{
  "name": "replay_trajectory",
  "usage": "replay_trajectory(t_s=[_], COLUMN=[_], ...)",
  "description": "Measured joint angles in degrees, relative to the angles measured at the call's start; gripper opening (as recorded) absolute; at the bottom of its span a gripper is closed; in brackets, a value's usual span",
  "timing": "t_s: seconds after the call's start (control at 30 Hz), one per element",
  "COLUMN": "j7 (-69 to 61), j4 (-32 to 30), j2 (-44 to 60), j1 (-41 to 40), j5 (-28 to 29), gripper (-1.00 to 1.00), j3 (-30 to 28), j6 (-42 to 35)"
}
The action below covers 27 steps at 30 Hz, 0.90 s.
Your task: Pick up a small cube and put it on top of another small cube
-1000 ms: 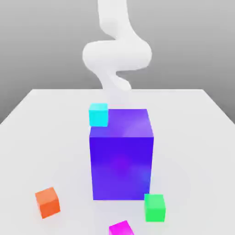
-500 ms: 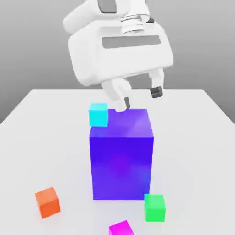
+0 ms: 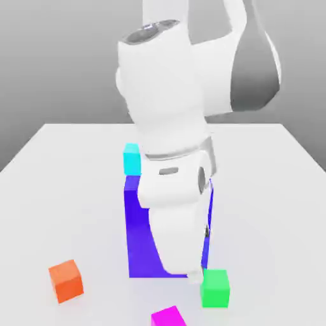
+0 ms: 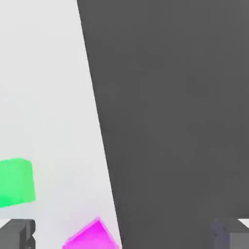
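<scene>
Jaws spread wide, nothing between them; two dark fingertips (image 4: 17, 234) at opposite edges of the hand view, a broad gap across.

Counted in the exterior view: four small cubes and one big block. Small ones: cyan cube (image 3: 132, 159), orange cube (image 3: 66, 281), green cube (image 3: 215, 288), magenta cube (image 3: 169, 316). Big one: blue block (image 3: 135, 235), standing upright at the middle of the white table (image 3: 57, 191), taller than wide, long axis vertical, largely covered by the white arm (image 3: 175, 172) hanging in front of it.

Small cubes equal-sided, so no long axis to name. Green cube squarely face-on to the exterior view, sitting on the table just beside the block's lower corner on the exterior view's right. Magenta cube turned corner-on, near the front edge, close to the green one. Orange cube slightly turned, well apart on the exterior view's left. Cyan cube on top of the block, at its edge on the exterior view's left.

Hand view: green cube and magenta cube on the pale table, beside a large dark area past the table's edge. Exterior view: also the cyan and orange cubes, the block and the arm's bulk.
</scene>
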State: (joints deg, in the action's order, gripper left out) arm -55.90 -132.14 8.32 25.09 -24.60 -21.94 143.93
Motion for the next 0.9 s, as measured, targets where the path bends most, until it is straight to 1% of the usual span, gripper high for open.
replay_trajectory(t_s=[0.23,0.43,0.5,0.6,0.63,0.83,0.9], j7=[-12.56,-20.9,-23.02,-25.79,-26.25,-26.51,-25.46], j4=[-0.62,-1.37,-0.81,0.6,0.85,0.98,0.42], j2=[6.86,11.54,14.58,20.47,21.5,22.02,19.77], j1=[-1.24,-1.8,-2.8,-5.72,-6.27,-6.51,-5.49], j5=[2.5,8.09,7.36,4.26,3.68,3.35,4.82], gripper=[0.0,0.0,0.0,0.0,-1.0,-1.0,-1.0], j3=[1.38,1.44,2.71,6.33,7.0,7.3,5.99], j6=[3.8,7.57,9.95,14.35,15.11,15.38,13.79])
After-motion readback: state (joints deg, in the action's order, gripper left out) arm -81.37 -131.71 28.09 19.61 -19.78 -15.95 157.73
